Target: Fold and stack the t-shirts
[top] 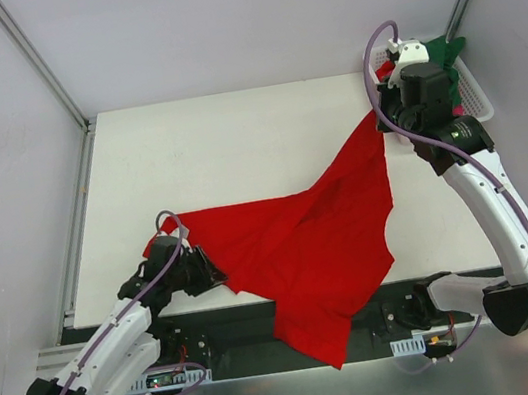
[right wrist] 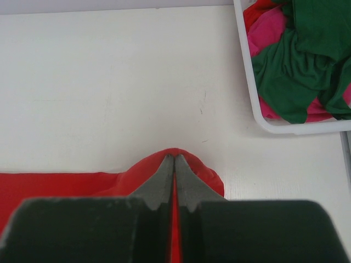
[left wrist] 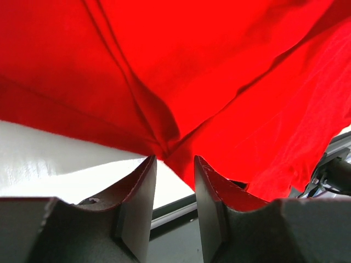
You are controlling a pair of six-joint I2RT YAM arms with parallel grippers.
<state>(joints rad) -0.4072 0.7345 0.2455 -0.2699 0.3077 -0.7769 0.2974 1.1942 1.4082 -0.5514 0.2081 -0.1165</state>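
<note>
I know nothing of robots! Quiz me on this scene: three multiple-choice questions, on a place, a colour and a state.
1. Where on the table is the basket? A near left corner; B centre; C far right corner.
2. What colour is the spread t-shirt? A green; B red; C pink.
3. The right hand is: A shut on the spread t-shirt; B wide open; C gripping the basket.
Answers: 1 C, it sits beside the right arm, far edge. 2 B, bright red. 3 A, its fingers pinch red cloth.
</note>
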